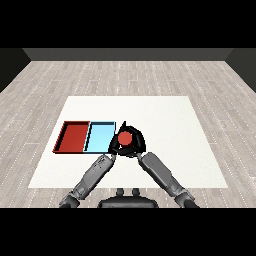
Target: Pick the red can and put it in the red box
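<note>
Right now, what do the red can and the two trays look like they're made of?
Red can: maybe painted metal; only its flat, matte red top shows between the hands. Red tray and light blue tray: probably plastic, uniform colour, thin dark rims, no shine.

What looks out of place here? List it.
Nothing stands out. The red tray and blue tray lie flush side by side, both showing bare floors. The can is upright just right of the blue tray, between the left hand and right hand. No spill or damage shows.
</note>
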